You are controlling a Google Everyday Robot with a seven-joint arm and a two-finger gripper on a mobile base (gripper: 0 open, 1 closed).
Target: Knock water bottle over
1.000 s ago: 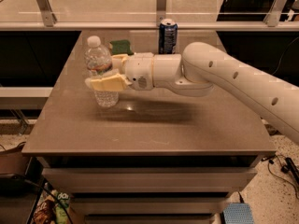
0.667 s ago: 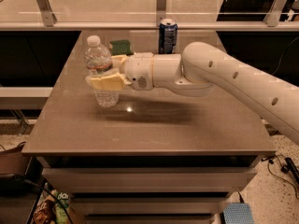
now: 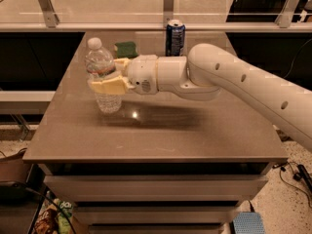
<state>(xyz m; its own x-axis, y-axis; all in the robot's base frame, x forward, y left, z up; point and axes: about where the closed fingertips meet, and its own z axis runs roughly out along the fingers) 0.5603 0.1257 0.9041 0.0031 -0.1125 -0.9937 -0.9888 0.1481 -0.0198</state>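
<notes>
Gripper: the gripper sits at the left end of the arm, level with the middle of the water bottle and touching it at the label band. Whether it is clamped on the bottle or only lies against it, I cannot tell.
Water bottle: upright at the left of the table, white cap on top and its base flat on the surface.
Neighbours: a dark blue can stands near the back edge, well apart from the bottle; a small green pad lies between them (it looks like a sponge).
Task state: not done, since the bottle is still standing.
How it will handle: thin ribbed plastic, probably light and a little springy, so it should give under pressure rather than break. It is tall with a narrow base, so it should tip easily. How much water is in it is hard to read, and a fuller bottle would resist more and then roll.
Where to press: high on the body, at or above the label band, where a sideways push turns it over. A push low down would more likely slide it along the smooth top.
Risk: the left edge is near, so a bottle tipped that way could roll off.
</notes>
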